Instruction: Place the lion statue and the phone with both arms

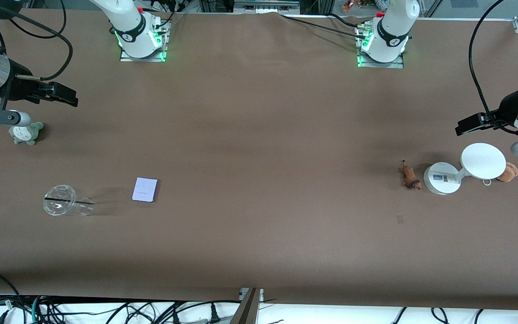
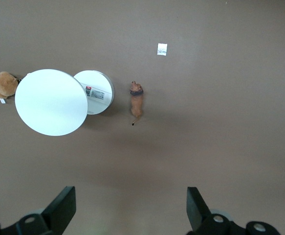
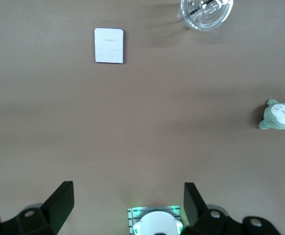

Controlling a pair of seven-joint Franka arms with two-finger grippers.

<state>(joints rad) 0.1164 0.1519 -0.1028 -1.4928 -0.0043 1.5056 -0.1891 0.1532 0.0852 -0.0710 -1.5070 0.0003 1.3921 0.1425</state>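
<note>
The lion statue [image 1: 409, 176] is a tiny orange-brown figurine lying on the brown table toward the left arm's end, beside a white stand. It also shows in the left wrist view [image 2: 137, 100]. The phone [image 1: 145, 189] is a flat pale lavender-white rectangle toward the right arm's end, also in the right wrist view [image 3: 109, 45]. My left gripper [image 1: 463, 128] hangs high over the table near the stand, open and empty [image 2: 131, 196]. My right gripper [image 1: 68, 96] hangs high over the right arm's end, open and empty [image 3: 127, 191].
The white round-based stand [image 1: 441, 180] with a disc top [image 1: 483, 160] stands between the lion and a brown plush bear [image 1: 508, 172]. A clear plastic cup [image 1: 61, 201] lies beside the phone. A grey-green plush toy [image 1: 25, 133] sits under the right gripper.
</note>
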